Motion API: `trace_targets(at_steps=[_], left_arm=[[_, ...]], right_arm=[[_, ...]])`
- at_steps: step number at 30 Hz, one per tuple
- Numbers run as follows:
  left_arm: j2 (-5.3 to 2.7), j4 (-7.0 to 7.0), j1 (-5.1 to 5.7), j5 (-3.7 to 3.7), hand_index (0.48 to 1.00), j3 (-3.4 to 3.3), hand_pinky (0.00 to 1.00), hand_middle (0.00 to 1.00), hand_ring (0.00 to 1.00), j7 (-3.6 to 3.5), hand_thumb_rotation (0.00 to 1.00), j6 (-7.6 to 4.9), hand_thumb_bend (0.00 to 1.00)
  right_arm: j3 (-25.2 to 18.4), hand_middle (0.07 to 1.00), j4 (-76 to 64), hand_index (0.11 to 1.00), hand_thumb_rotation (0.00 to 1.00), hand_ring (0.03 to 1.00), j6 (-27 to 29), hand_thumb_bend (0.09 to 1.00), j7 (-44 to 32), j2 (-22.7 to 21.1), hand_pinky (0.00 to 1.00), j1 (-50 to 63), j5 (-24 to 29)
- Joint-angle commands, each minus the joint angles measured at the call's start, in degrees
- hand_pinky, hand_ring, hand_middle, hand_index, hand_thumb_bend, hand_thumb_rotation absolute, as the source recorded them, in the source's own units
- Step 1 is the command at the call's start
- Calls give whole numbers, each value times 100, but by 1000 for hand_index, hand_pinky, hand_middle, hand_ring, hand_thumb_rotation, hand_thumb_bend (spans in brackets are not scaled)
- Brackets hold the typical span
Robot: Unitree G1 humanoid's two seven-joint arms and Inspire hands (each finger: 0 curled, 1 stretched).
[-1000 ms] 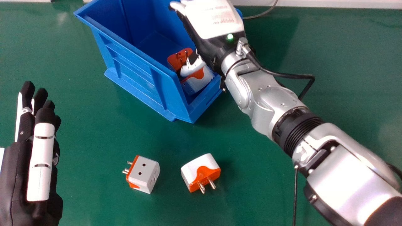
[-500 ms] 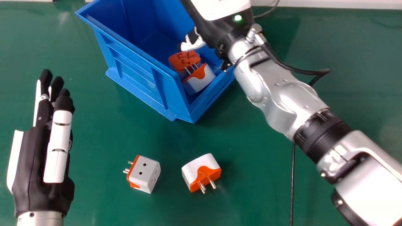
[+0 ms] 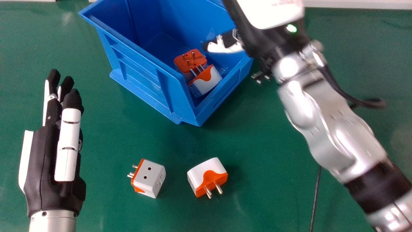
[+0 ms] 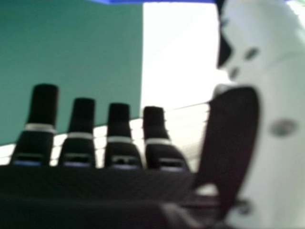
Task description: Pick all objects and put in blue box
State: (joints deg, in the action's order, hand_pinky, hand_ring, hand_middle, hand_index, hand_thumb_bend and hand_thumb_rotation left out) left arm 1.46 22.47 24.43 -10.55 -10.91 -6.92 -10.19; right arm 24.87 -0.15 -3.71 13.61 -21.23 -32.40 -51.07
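Smooth plastic blue box [image 3: 141, 51], blocky orange-and-white plugs [image 3: 207, 82] inside, nearer and left of the wide-open right hand [image 3: 272, 14]!

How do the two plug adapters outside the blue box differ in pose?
The left adapter points its prongs leftward; the right adapter points its prongs toward the robot. The left adapter shows socket holes, the right adapter its orange prong face. Both are white and orange.

straight fingers [image 4: 82, 114], green table [image 4: 71, 52]

Bright glare on silver forearm [image 3: 339, 132], soft shadows on green table [image 3: 128, 138]
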Motion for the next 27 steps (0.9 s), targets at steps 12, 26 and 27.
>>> trace_targets(at_steps=[12, 26, 27], left_arm=[[-155, -354, 157, 2, 1000, 57, 1000, 995, 995, -42, 1000, -706, 568], [-207, -337, 282, 56, 1000, 112, 1000, 991, 988, 32, 1000, -719, 544], [-210, -354, 297, 56, 1000, 108, 1000, 990, 989, 26, 1000, -750, 545]], right_arm=[[-815, 829, -2418, 805, 34, 795, 368, 620, -59, 25, 615, 3060, 217], [-713, 802, -2284, 776, 160, 758, 1183, 630, 809, 724, 595, 4950, 346], [-699, 799, -2238, 773, 173, 754, 1229, 631, 862, 753, 595, 5025, 332]])
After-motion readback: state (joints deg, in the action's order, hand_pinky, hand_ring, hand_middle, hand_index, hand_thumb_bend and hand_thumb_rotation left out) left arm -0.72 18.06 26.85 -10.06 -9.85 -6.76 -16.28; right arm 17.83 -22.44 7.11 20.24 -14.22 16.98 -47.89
